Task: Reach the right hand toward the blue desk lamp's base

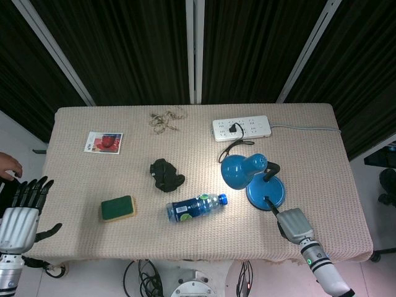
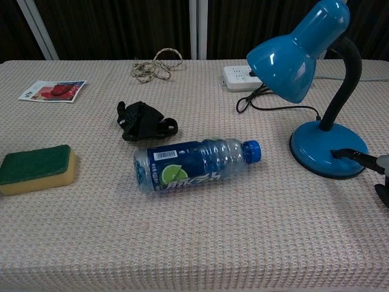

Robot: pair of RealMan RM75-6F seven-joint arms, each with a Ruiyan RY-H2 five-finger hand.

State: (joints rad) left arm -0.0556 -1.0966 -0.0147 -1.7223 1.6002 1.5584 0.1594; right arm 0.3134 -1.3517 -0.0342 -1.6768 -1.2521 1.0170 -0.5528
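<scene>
The blue desk lamp stands right of the table's middle, its round base (image 1: 267, 192) (image 2: 328, 149) in front of its drooping shade (image 1: 241, 170) (image 2: 292, 52). My right hand (image 1: 293, 224) lies just in front and to the right of the base. One dark finger (image 2: 351, 156) stretches out and its tip touches the small switch on the base's near side. The other fingers are tucked out of sight and hold nothing. In the head view the cloth under the shade does not look brightly lit. My left hand (image 1: 21, 213) hangs off the table's left edge with its fingers spread, holding nothing.
A blue-labelled bottle (image 1: 197, 207) (image 2: 194, 164) lies left of the lamp. Further left are a black object (image 1: 166, 174), a green-and-yellow sponge (image 1: 118, 208) and a photo card (image 1: 103, 142). A white power strip (image 1: 242, 128) and a string tangle (image 1: 166, 119) sit at the back. A person's hand (image 1: 9, 166) shows at the far left.
</scene>
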